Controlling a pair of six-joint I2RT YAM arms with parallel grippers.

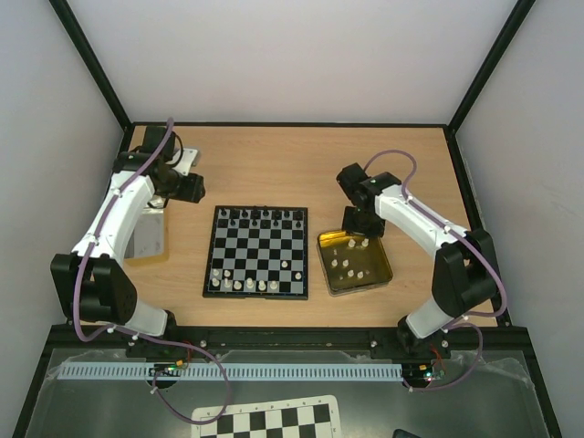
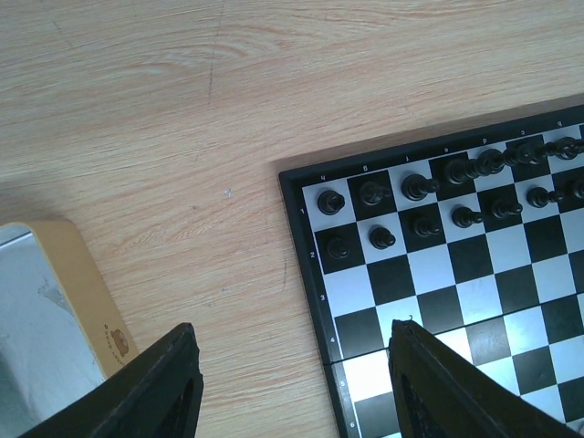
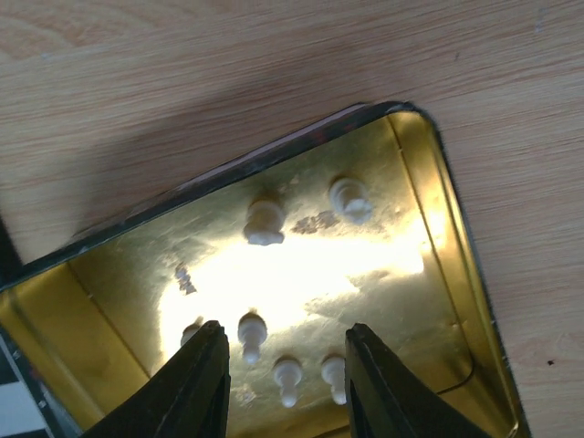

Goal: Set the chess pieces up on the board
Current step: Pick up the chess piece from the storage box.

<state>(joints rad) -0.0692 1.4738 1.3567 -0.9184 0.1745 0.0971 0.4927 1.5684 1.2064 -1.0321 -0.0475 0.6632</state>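
board (image 1: 256,257) flat, black pieces (image 2: 420,187) upright far side, white pieces (image 3: 265,222) in tin (image 3: 436,196)

Open gold tin (image 1: 376,274) on wooden table (image 1: 265,173); checkered sheet (image 1: 274,422) beyond its near edge.

Looking down, I see bare light wooden tabletop (image 1: 274,164) beyond the small black-and-grey chessboard (image 1: 260,253). The board's middle rows stand free. Tiny black pieces (image 1: 263,217) crowd its two far rows, and cream-white pieces (image 1: 239,285) stand along its near rows. The square gold tin (image 1: 387,271) sits just beside the board's right edge, its raised walls ringing loose cream pieces (image 3: 265,222) under my spread right gripper (image 3: 287,342). On the left, a wood strip separates the board from a tan-walled tray (image 2: 91,301). My left gripper (image 2: 292,351) hangs wide above it.
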